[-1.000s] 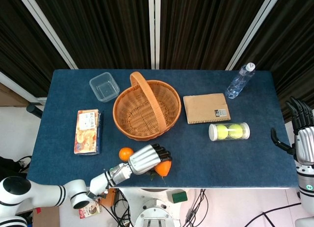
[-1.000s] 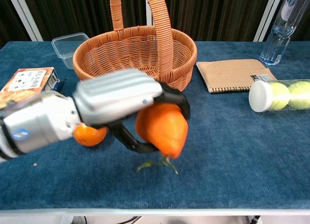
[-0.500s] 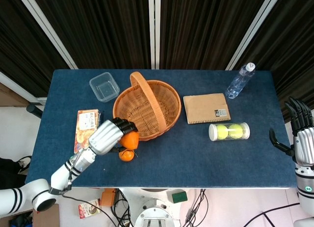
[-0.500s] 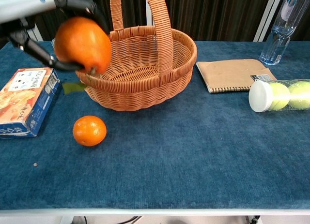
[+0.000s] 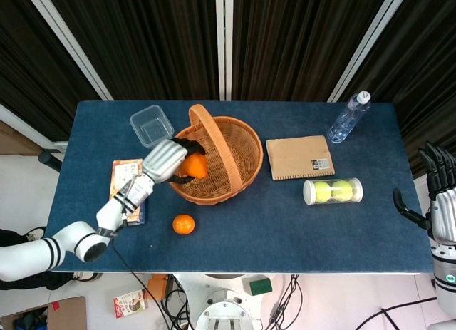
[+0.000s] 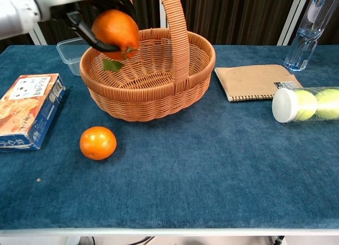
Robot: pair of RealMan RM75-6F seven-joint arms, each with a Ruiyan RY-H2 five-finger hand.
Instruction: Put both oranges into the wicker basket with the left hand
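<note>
Head view: left hand (image 5: pixel 165 160) now carried from the counter's near edge up over the wicker basket (image 5: pixel 242 155), fingers wrapped round the first orange (image 5: pixel 194 165). Release next, probably. Second orange (image 5: pixel 184 224) waiting near the front edge. Right hand (image 5: pixel 440 194) idle, fingers spread.

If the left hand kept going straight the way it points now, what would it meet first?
Probably the arched handle of the wicker basket. The left hand, gripping an orange, points across the basket's near-left rim toward that handle, though depth is uncertain.
</note>
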